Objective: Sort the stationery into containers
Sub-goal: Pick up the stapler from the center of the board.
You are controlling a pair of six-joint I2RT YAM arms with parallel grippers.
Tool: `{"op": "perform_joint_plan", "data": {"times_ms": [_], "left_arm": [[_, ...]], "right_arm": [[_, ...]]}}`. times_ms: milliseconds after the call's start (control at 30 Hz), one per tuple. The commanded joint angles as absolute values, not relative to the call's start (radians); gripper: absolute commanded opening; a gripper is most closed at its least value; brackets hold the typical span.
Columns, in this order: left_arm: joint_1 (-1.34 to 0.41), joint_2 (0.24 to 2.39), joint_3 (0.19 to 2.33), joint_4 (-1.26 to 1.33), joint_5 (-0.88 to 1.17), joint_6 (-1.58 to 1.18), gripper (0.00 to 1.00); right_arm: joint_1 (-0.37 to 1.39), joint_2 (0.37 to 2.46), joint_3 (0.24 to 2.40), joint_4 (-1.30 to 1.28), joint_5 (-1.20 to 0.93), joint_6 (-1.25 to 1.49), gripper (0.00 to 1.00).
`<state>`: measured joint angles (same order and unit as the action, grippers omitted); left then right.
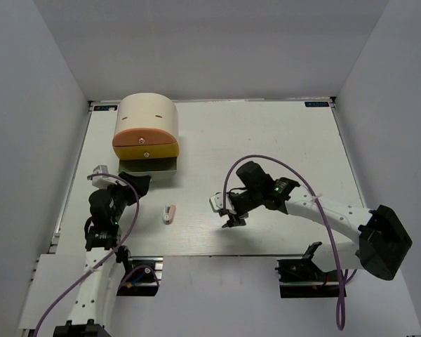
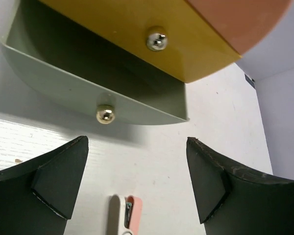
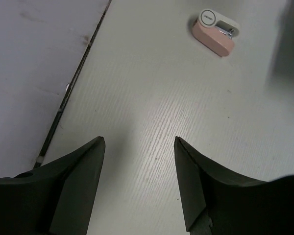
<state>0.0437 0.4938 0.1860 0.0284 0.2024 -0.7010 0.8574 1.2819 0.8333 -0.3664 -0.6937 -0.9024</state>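
White table (image 1: 266, 140), cream box (image 1: 147, 111), orange drawer (image 1: 146, 133), yellow drawer (image 1: 146, 149), green drawer (image 2: 54, 85) open.

Drawer knobs (image 2: 157, 40) glossy metal; table (image 3: 152, 122) matt (fine woodgrain texture).

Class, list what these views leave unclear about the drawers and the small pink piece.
Open bottom drawer, left wrist view: contents hidden by its front wall and the yellow drawer above.
White-pink piece, left wrist view: cut off by bottom edge.
Orange drawer, top view: shut, contents hidden.
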Motion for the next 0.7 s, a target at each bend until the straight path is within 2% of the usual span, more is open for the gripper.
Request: {"op": "perform_joint_plan", "data": {"times_ms": [0, 100, 267, 433, 500, 567, 667], "left_arm": [[0.040, 0.424, 0.262, -0.179, 0.268, -0.670, 0.91], [0.040, 0.423, 0.356, -0.242, 0.319, -0.670, 0.91], [0.040, 0.468, 0.596, -0.409, 0.321, -0.462, 0.92], [0.040, 0.385, 0.667, -0.431, 0.267, -0.342, 0.94], [0.040, 0.336, 0.667, -0.431, 0.223, -0.331, 0.96], [0.051, 0.292, 0.667, -0.431, 0.200, -0.331, 0.96], [0.060, 0.212, 0.667, -0.443, 0.143, -0.340, 0.96]], "right_arm": [[0.910, 1.276, 0.831, -0.321, -0.658, -1.051, 0.64], [0.966, 1.350, 0.891, -0.313, -0.598, -1.080, 0.63], [1.078, 1.535, 1.021, -0.308, -0.456, -1.111, 0.63], [1.147, 1.699, 1.166, -0.285, -0.370, -1.129, 0.63], [1.155, 1.762, 1.192, -0.281, -0.348, -1.134, 0.65], [1.160, 1.790, 1.244, -0.282, -0.322, -1.164, 0.74], [1.164, 1.885, 1.343, -0.321, -0.301, -1.189, 0.75]]}}
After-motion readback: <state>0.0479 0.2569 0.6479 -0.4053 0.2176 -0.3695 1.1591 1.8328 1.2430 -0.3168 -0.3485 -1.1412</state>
